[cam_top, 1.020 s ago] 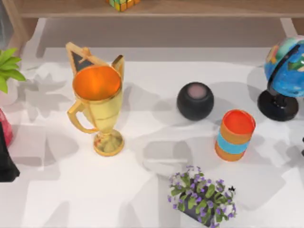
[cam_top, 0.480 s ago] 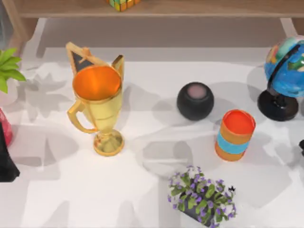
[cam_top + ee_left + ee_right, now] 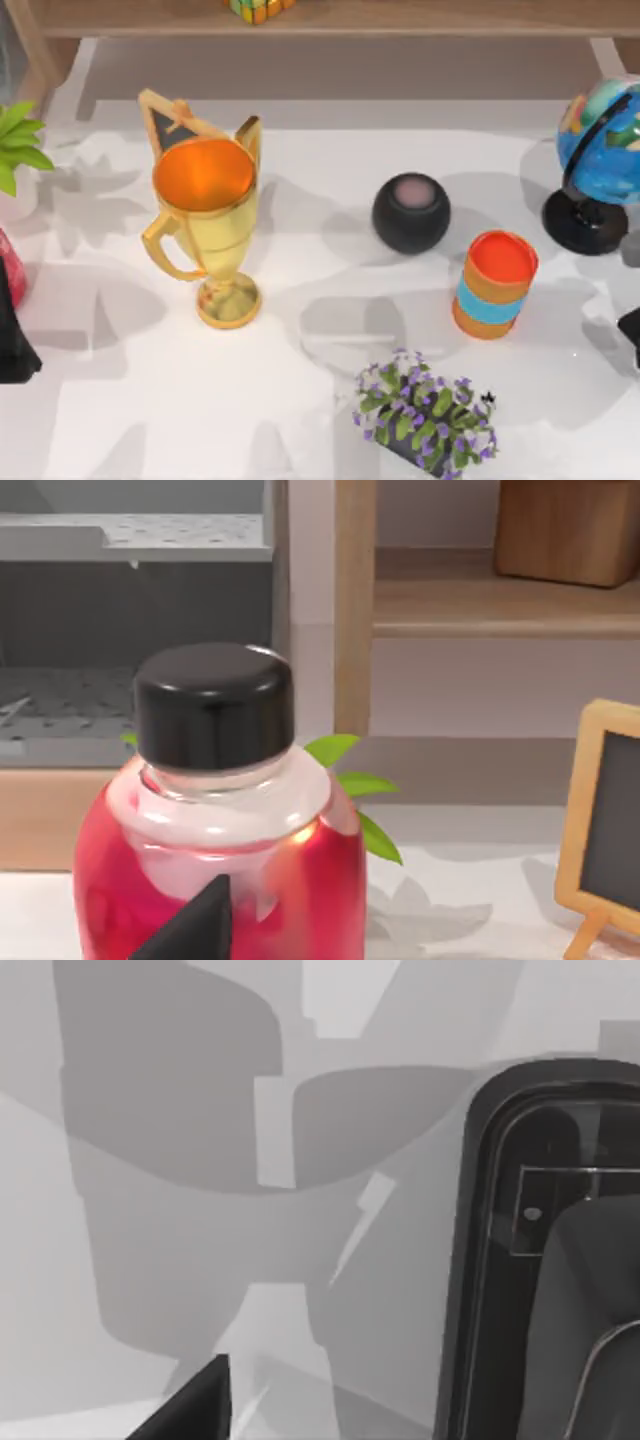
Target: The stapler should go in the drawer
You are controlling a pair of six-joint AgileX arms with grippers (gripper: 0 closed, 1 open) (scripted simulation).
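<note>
The right gripper [image 3: 631, 330] sits at the right edge of the white table [image 3: 300, 400], near the globe [image 3: 600, 150] and well apart from the orange cup [image 3: 495, 285]. Just beside it a black, round-cornered object [image 3: 545, 1260] lies flat on the table; it may be the stapler, though this cannot be told for certain. The left gripper [image 3: 195, 930] is parked at the left edge, close against a red bottle [image 3: 220, 870] with a black cap. Whether either gripper is open or closed cannot be told.
</note>
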